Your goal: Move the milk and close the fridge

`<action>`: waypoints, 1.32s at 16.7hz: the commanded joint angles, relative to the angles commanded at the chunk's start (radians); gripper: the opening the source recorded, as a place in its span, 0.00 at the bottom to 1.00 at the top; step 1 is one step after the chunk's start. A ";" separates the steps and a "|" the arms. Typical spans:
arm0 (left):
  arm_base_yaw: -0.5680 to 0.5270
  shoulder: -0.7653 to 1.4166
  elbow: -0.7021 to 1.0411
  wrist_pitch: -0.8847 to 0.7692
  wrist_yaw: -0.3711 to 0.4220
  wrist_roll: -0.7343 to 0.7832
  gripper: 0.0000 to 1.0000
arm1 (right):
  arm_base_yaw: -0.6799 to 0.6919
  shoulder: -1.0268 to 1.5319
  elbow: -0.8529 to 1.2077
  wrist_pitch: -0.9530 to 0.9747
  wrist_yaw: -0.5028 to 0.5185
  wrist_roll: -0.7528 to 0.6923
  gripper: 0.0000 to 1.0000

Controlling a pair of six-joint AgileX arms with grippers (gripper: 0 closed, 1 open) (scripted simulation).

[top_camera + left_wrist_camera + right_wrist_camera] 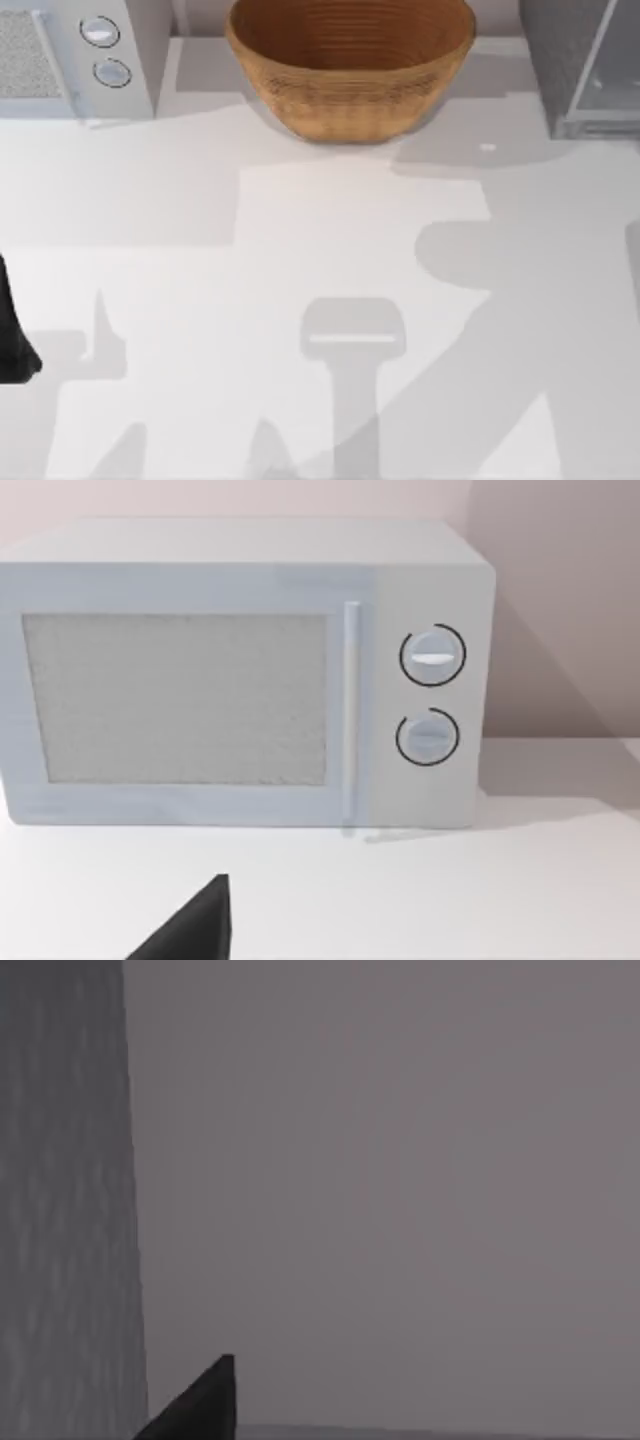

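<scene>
The fridge (560, 60) is a grey cabinet at the table's back right corner, and its pale glassy door panel (612, 85) runs off the right edge. The milk is out of view. A dark part of my left arm (12, 335) shows at the table's left edge. In the left wrist view, a black tip of my left gripper (195, 925) points over the white tabletop toward the microwave. My right gripper (200, 1405) shows as a black tip close to a grey textured wall (60, 1210), with plain grey beyond it.
A white microwave (75, 50) with two round knobs (432, 656) stands at the back left. A large wicker basket (350, 85) sits at the back middle. The white tabletop (320, 250) stretches open toward the front, crossed by arm shadows.
</scene>
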 joint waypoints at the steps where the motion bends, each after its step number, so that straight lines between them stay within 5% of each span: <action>1: 0.000 0.000 0.000 0.000 0.000 0.000 1.00 | 0.007 -0.072 -0.023 -0.015 0.003 -0.004 1.00; 15: 0.000 0.000 0.000 0.000 0.000 0.000 1.00 | 0.104 -1.494 -0.713 -0.549 0.119 -0.033 1.00; 22: 0.000 0.000 0.000 0.000 0.000 0.000 1.00 | 0.157 -1.985 -1.110 -0.879 0.160 -0.006 1.00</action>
